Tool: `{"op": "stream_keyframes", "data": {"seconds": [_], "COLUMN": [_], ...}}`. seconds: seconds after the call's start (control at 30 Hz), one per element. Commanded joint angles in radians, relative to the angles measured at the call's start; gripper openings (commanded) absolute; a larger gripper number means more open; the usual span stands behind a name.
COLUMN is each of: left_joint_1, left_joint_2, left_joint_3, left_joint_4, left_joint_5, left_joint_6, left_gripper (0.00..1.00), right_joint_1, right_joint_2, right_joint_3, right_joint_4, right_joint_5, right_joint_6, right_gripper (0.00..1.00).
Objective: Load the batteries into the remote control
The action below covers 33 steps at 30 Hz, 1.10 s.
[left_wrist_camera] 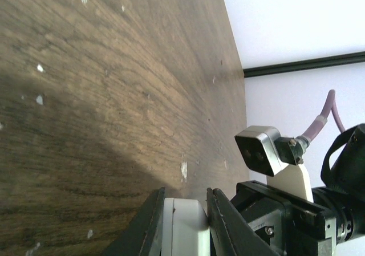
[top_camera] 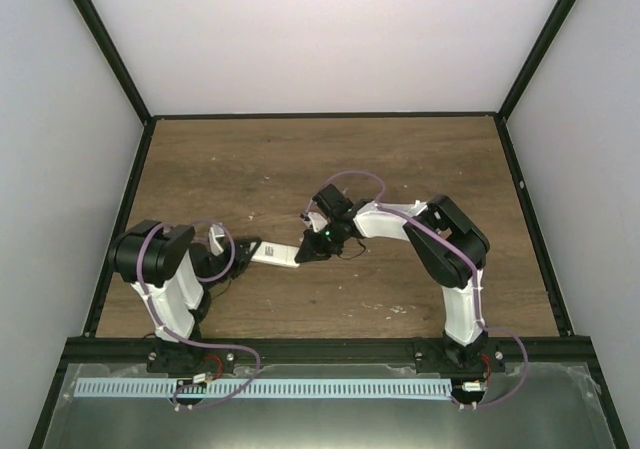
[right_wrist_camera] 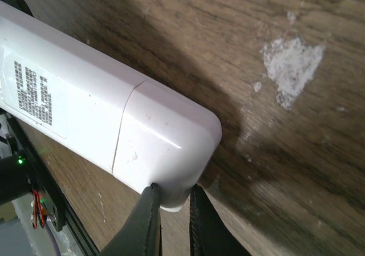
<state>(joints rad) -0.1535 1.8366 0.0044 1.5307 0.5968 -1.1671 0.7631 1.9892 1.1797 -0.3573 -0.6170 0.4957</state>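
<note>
From above, the left gripper (top_camera: 250, 249) clamps the remote control (top_camera: 275, 255) toward 8 o'clock of the table (top_camera: 250, 169) centre, and the right gripper (top_camera: 308, 247) meets its free end from 3 o'clock. On the left wrist, both fingers (left_wrist_camera: 222, 222) squeeze the remote. On the right wrist, the fingers (right_wrist_camera: 147, 222) sit drawn together under the battery cover (right_wrist_camera: 165, 147) at 6 o'clock, with no batteries visible. Best, I judge: brace firmly and push along the seam.

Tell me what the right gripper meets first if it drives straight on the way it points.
The remote control: its rounded end sits right at the fingers of the right gripper, seemingly in contact.
</note>
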Motion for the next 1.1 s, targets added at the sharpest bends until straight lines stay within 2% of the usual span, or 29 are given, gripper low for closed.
{"op": "stream_keyframes", "data": {"seconds": [0.0,0.27,0.57,0.9,1.07], "left_joint_1": [-0.055,-0.096,-0.098,-0.099,-0.098], "left_joint_2": [-0.021,0.006,0.035,0.046,0.036], "left_joint_3": [-0.05,-0.057,-0.067,-0.069,-0.067], "left_joint_4": [0.074,0.074,0.074,0.074,0.074], "left_joint_5": [0.014,-0.01,-0.02,-0.027,-0.027], "left_joint_6": [-0.039,-0.026,-0.006,-0.007,-0.008], "left_gripper": [0.05,0.05,0.04,0.03,0.03], "right_joint_1": [0.096,0.103,0.104,0.104,0.103], "right_joint_2": [0.145,0.153,0.143,0.155,0.175], "right_joint_3": [-0.108,-0.15,-0.169,-0.166,-0.171], "right_joint_4": [0.145,0.197,0.182,0.166,0.187], "right_joint_5": [0.227,0.261,0.331,0.342,0.322], "right_joint_6": [0.026,0.047,0.042,0.028,0.024], "right_gripper": [0.05,0.06,0.17,0.02,0.01]}}
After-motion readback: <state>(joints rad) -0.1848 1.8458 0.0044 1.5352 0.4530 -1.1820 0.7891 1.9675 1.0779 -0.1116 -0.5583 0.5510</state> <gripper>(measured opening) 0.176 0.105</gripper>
